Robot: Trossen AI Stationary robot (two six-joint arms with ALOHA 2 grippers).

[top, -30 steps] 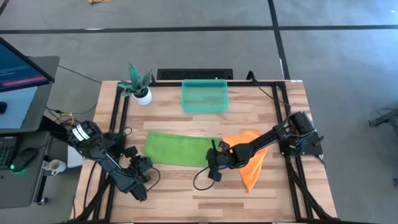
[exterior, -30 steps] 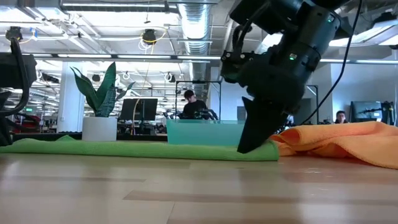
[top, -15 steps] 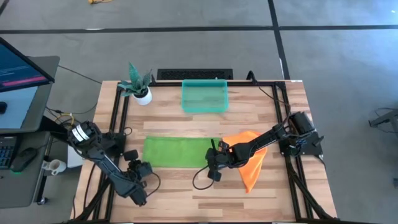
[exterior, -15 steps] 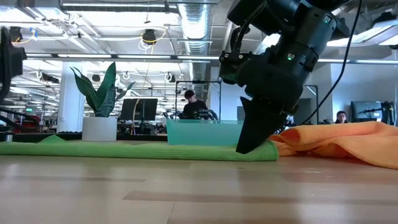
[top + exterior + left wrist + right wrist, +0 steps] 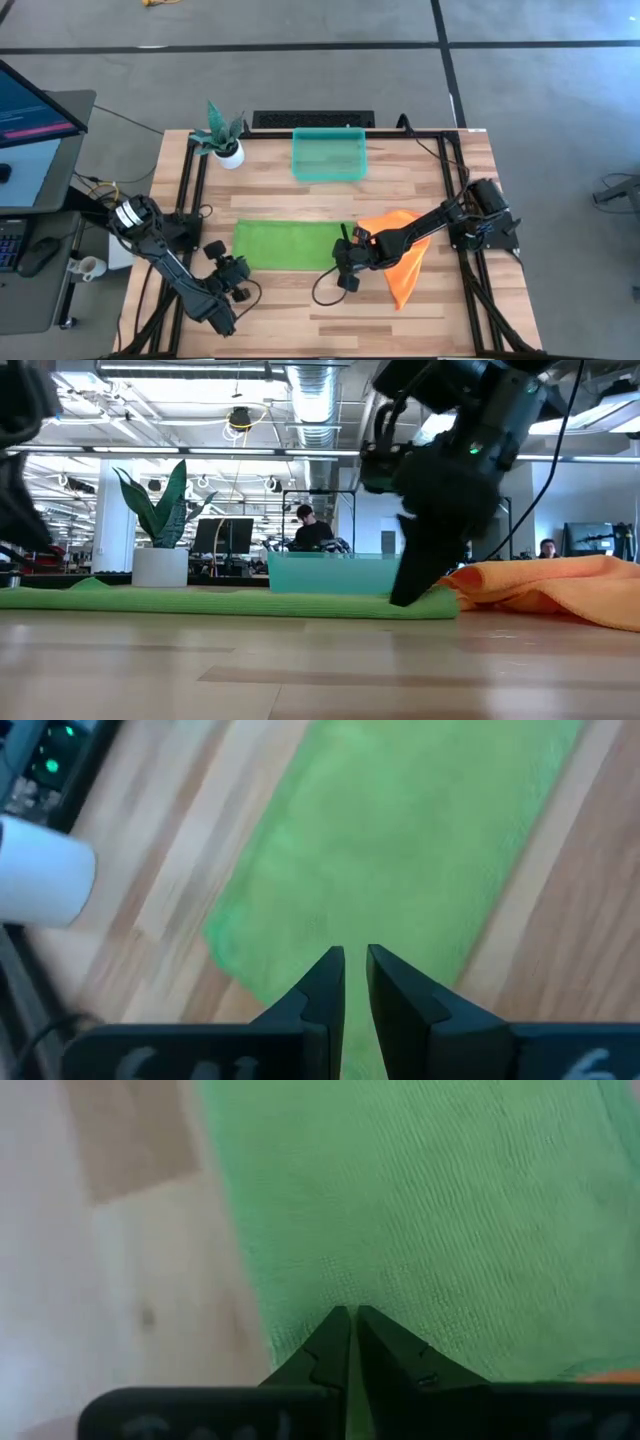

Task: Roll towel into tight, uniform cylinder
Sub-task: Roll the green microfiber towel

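Right gripper [image 5: 345, 268], fingers nearly shut and pinching the right near corner of the green towel [image 5: 292, 243], had dragged that end slightly rightward in the low view, while the left gripper [image 5: 232, 276], narrowly parted and holding nothing visible, had risen slightly just beside the towel's left near corner. Towel stayed flat and unrolled, touching the orange cloth [image 5: 405, 262] at its right, so rolling hadn't started. Wooden table [image 5: 300, 320] carried a teal tray [image 5: 328, 154] and potted plant [image 5: 224, 136] behind the towel; open lab beyond, person [image 5: 306, 528] seated.
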